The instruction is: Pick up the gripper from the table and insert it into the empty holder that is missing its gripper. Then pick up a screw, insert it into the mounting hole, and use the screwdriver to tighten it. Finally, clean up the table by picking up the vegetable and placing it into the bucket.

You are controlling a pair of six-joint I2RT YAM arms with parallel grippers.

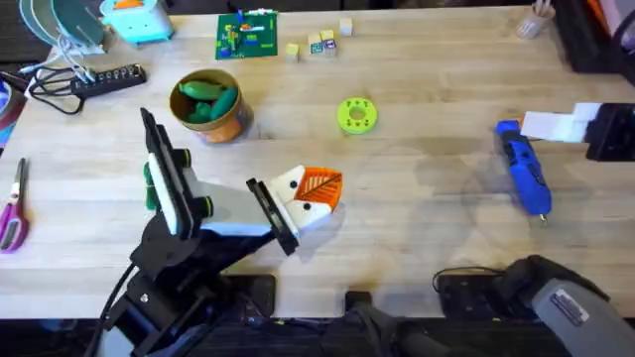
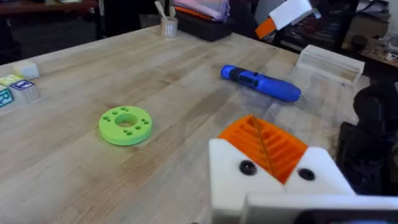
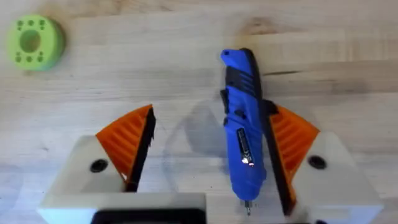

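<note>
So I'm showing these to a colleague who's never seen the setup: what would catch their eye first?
Probably the blue screwdriver lying on the table at the right, with the right gripper poised over it, jaws open around its body. Next, the left gripper near the table's middle, its orange ribbed pads closed together. Behind that stand the bright green disc and the ochre bucket holding green vegetables.

The blue screwdriver (image 1: 523,171) is lying flat on the wooden table off to the right, metal bit pointing toward the near edge. The orange bucket (image 1: 208,107) sits upright at the left with green veggies (image 1: 205,99) inside.
</note>
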